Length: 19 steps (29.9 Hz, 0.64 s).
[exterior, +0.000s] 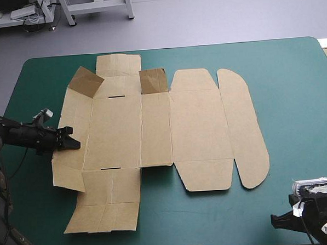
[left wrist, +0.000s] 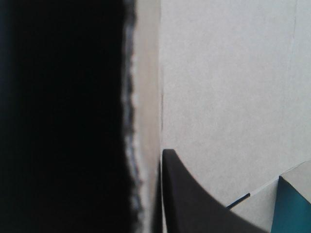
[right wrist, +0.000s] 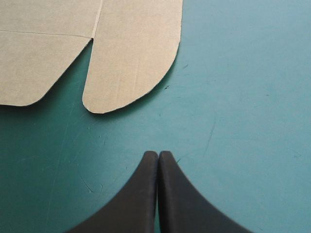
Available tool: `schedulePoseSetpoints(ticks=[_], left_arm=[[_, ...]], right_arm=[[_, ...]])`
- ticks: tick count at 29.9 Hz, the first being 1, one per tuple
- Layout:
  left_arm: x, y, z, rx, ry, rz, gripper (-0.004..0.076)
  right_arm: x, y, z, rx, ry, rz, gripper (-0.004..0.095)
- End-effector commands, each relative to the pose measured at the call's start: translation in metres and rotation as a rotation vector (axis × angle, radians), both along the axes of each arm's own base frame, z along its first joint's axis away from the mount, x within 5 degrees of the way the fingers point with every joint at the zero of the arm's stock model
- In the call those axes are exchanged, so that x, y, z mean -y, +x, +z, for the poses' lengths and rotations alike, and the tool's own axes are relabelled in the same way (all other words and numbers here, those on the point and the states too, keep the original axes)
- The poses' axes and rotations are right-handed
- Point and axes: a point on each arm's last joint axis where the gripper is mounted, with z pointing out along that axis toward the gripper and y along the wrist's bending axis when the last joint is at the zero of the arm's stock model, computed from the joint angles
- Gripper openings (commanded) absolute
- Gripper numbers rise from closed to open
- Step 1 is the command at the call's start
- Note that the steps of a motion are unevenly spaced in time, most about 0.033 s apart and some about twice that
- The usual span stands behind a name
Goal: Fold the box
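We see the flat brown cardboard box (exterior: 197,131) lying long from 9 to 3 o'clock; our left hand (exterior: 71,142) pinches its 9 o'clock edge, and our right hand (right wrist: 158,158) is pressed closed.

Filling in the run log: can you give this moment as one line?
box: mostly flat, two far flaps raised | left gripper: shut on box's left edge | right gripper: shut, over teal-green cover, clear of box

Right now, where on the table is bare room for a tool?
Widest: the teal-green cover right of the box's rounded flap, except the near corner, where the right gripper sits. Crowded: the left side, where the left gripper holds the box.
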Motion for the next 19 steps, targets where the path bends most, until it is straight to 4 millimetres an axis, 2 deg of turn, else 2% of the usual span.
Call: schedulePoseSetpoints(ticks=[1, 6, 12, 19], left_arm=[[0.014, 0.004, 0.039, 0.079, -0.005, -0.112, -0.0009], [0.036, 0.012, 0.083, 0.190, 0.299, -0.335, -0.0009], [0.088, 0.021, 0.138, 0.417, 0.540, -0.594, -0.0009], [0.146, 0.026, 0.188, 0.675, 0.818, -0.749, -0.0009]], right_arm=[[0.000, 0.004, 0.010, 0.065, -0.003, -0.004, -0.0013], [0.000, 0.004, 0.010, 0.065, -0.003, -0.004, -0.0013], [0.000, 0.004, 0.010, 0.065, -0.003, -0.004, -0.0013], [0.000, 0.004, 0.010, 0.065, -0.003, -0.004, -0.0013]])
